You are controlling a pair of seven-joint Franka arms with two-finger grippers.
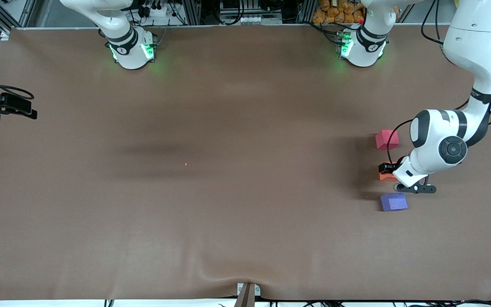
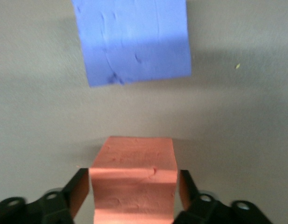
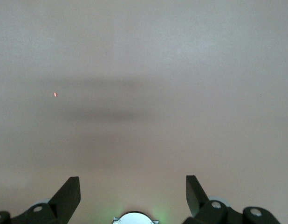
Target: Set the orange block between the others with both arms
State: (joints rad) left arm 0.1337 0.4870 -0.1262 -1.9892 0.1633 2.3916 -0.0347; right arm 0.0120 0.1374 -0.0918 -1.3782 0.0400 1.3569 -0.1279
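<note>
Orange block (image 1: 385,175) sits between red cube (image 1: 386,139) and purple cube (image 1: 394,201).

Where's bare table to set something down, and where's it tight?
Bare: the brown table from the arm bases down to the near edge, under the waiting open right gripper. Crowded: pinkish-red cube, orange block at the left gripper, purple-blue cube.

front view: high, across the table (image 1: 228,128), facing both arm bases, whole tabletop seen | left wrist view: close, looking down on orange block (image 2: 133,182) and purple-blue block (image 2: 132,39), both shared with front view (image 1: 385,175) | right wrist view: higher, over bare tabletop
</note>
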